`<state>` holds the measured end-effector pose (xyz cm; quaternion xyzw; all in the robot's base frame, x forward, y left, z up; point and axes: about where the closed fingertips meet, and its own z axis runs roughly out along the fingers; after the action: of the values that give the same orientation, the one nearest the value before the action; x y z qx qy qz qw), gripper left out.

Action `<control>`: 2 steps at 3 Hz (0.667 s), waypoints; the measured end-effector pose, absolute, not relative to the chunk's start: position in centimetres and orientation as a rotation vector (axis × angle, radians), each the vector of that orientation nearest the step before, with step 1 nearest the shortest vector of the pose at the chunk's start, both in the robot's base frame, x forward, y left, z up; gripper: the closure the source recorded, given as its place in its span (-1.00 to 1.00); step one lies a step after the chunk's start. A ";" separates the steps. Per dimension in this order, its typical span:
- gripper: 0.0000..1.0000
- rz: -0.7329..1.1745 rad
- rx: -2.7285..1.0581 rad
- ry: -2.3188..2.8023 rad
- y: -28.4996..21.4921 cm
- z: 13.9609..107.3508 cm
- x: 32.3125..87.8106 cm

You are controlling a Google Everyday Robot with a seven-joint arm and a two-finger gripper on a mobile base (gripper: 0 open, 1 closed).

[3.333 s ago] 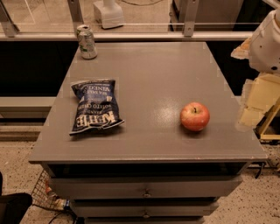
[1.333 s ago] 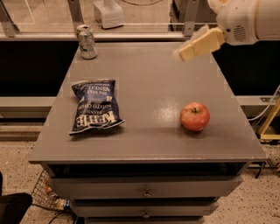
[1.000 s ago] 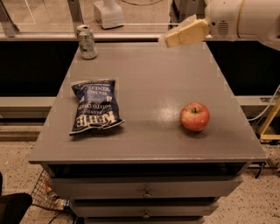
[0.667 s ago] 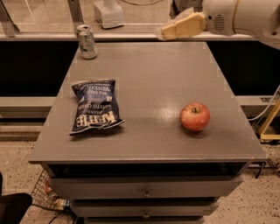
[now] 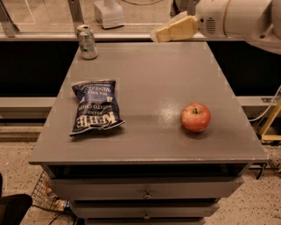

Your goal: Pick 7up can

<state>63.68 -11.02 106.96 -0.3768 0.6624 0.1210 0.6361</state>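
Pincer: The robot's pale yellow pincer (image 5: pixel 172 30) hangs above the far edge of the worktop (image 5: pixel 149 70), right of centre, at the end of a white arm (image 5: pixel 237 19) that reaches in from the upper right. It appears to carry nothing. Whether it is open or closed cannot be told from this angle.

7up can: The 7up can (image 5: pixel 87 41) stands upright in the far left corner of the grey worktop, close to both edges and well apart from the pincer.

Risk: The can sits so near the corner that a sideways approach meeting it off-centre could push it over the rim or tip it. A light, round can is also likely to roll once it is down. A closure set too high, at the silvery top, could slip off.

Surroundings: A dark blue Kettle chip bag (image 5: pixel 95 107) lies flat on the left half, nearer the camera than the can. A red apple (image 5: pixel 196 117) rests on the right side, near the front. Drawers (image 5: pixel 145 190) sit below the worktop, and a white object (image 5: pixel 109 12) stands on the floor beyond the rail.

In the way: Nothing stands between the pincer and the can along the far edge. The bag and the apple both lie well clear of that line.
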 end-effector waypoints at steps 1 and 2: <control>-1.00 0.246 -0.796 1.609 -9.8 103.0 67.5; -1.00 0.260 -0.727 1.641 -6.8 99.8 72.7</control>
<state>72.68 -6.77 99.84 -0.3157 0.7126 0.1131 0.6163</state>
